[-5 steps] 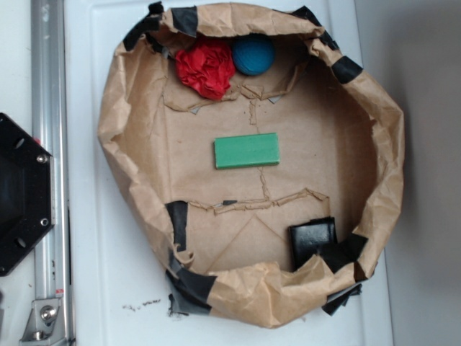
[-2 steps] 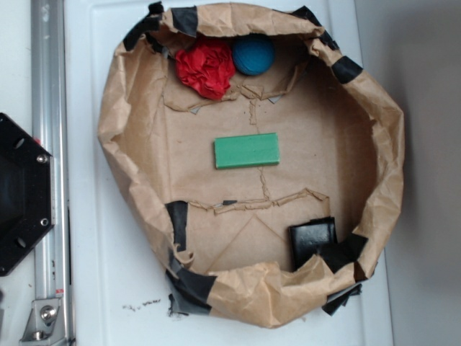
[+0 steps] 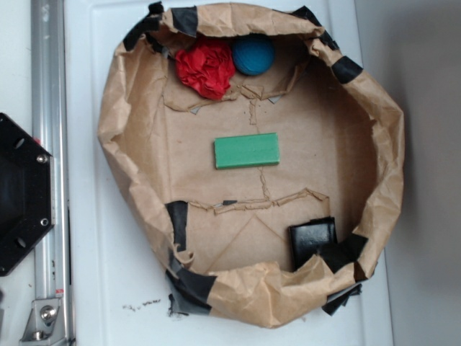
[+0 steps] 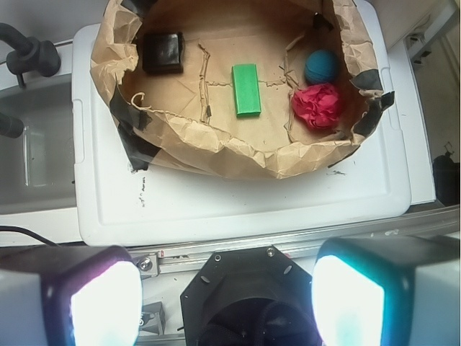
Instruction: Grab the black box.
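Observation:
The black box (image 3: 312, 238) lies flat in the near right corner of the brown paper bin (image 3: 115, 122), partly under the crumpled paper rim. In the wrist view the black box (image 4: 163, 51) sits at the bin's far left. My gripper (image 4: 227, 299) hangs open high above the robot base, well short of the bin, its two pale pads (image 4: 104, 303) wide apart with nothing between them. The gripper does not show in the exterior view.
A green rectangular block (image 3: 246, 151) lies mid-bin. A red crumpled ball (image 3: 206, 66) and a blue ball (image 3: 253, 55) rest against the far wall. Black tape strips (image 3: 176, 223) patch the rim. The robot's black base (image 3: 21, 193) and a metal rail (image 3: 49, 108) stand left of the white tub lid (image 3: 94, 238).

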